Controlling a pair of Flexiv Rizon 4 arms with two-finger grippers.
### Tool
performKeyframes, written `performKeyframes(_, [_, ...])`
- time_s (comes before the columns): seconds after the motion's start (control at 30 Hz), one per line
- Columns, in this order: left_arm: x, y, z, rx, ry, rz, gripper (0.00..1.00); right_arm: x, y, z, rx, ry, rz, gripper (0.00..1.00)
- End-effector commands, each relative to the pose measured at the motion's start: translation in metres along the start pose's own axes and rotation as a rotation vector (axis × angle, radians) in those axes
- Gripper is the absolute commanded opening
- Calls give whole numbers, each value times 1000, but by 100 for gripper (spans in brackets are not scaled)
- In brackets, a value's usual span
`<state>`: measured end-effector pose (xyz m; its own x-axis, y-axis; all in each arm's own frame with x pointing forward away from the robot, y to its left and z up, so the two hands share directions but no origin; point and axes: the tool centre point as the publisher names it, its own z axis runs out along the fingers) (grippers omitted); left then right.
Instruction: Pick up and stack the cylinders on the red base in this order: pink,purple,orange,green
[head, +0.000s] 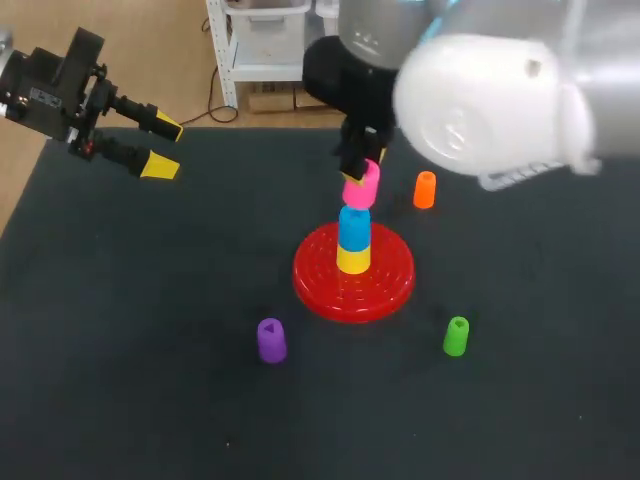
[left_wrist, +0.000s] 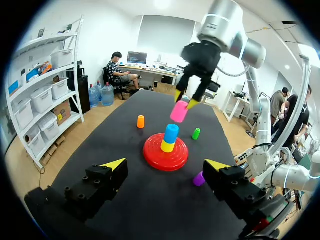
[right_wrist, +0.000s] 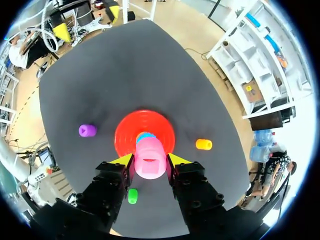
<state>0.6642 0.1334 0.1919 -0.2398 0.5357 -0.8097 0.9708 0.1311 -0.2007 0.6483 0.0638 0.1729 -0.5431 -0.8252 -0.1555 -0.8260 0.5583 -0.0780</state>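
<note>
The red base (head: 320, 285) (left_wrist: 154, 156) (right_wrist: 125, 131) sits mid-table with a yellow cylinder (head: 352, 259) and a blue cylinder (head: 354, 228) (left_wrist: 171, 133) stacked on it. My right gripper (head: 362, 172) (left_wrist: 183, 103) (right_wrist: 149, 161) is shut on the pink cylinder (head: 362, 186) (left_wrist: 178, 112) (right_wrist: 150, 159), holding it tilted just above the blue one. The purple cylinder (head: 271, 340) (left_wrist: 199, 178) (right_wrist: 87, 130), green cylinder (head: 456, 336) (left_wrist: 196, 133) (right_wrist: 132, 195) and orange cylinder (head: 424, 189) (left_wrist: 141, 121) (right_wrist: 203, 144) stand on the black table. My left gripper (head: 158, 146) (left_wrist: 165, 167) is open at the far left, holding nothing.
The black table (head: 130, 340) has bare room on its left half and along the front. Purple stands front-left of the base, green front-right, orange behind it to the right.
</note>
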Motion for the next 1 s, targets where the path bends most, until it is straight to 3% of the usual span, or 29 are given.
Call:
performKeyframes(0.03, [1, 0, 0, -2, -4, 3, 100, -20, -6, 13, -33, 61, 3, 0])
performKeyframes(0.53, [1, 0, 0, -2, -4, 3, 100, -3, -3, 25, -42, 114, -14, 0])
performKeyframes(1.0, [1, 0, 0, -2, -4, 3, 100, -2, 0, 32, -39, 129, -17, 0])
